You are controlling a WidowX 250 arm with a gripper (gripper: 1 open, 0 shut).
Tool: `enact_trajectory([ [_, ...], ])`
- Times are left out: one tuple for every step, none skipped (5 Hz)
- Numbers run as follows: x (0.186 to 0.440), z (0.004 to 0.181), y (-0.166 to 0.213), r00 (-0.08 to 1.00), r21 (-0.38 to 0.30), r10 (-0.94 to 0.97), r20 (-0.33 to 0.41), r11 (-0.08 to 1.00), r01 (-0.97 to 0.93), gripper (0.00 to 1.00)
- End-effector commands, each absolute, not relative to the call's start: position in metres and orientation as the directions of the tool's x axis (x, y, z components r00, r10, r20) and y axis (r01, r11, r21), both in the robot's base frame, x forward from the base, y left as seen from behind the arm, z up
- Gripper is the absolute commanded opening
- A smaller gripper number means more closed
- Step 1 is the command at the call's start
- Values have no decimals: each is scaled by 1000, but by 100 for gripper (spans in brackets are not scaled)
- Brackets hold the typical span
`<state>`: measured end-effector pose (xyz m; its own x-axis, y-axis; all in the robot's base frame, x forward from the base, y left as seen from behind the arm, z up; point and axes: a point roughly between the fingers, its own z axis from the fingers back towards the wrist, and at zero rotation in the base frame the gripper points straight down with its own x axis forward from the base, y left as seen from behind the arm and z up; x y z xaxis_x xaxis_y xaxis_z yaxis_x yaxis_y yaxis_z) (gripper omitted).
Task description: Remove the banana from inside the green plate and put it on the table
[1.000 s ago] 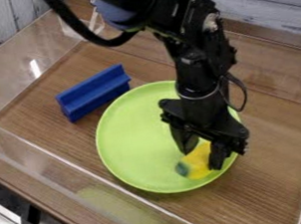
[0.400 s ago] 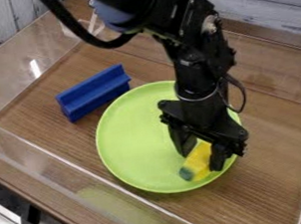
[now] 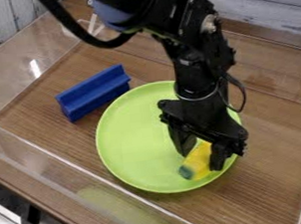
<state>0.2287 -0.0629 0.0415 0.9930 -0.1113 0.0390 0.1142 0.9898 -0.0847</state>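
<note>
The green plate [image 3: 132, 136] lies on the brown table [image 3: 274, 187]. The small yellow banana [image 3: 196, 165] rests inside the plate near its front right rim, its dark green tip pointing left. My gripper [image 3: 203, 161] points straight down over it. The black fingers [image 3: 225, 153] stand on either side of the banana, close against it and low in the plate. Part of the banana is hidden by the fingers.
A blue rectangular block [image 3: 94, 92] lies on the table just left of the plate. Clear acrylic walls [image 3: 40, 185] border the tabletop at the front and the left. The dark arm [image 3: 173, 32] reaches in from the upper left.
</note>
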Motion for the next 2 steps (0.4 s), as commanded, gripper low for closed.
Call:
enact_trajectory([
  [233,52,-62,991,-86,-107,85,990,114,0],
  [232,53,-62,990,-85,-108,86,990,115,0],
])
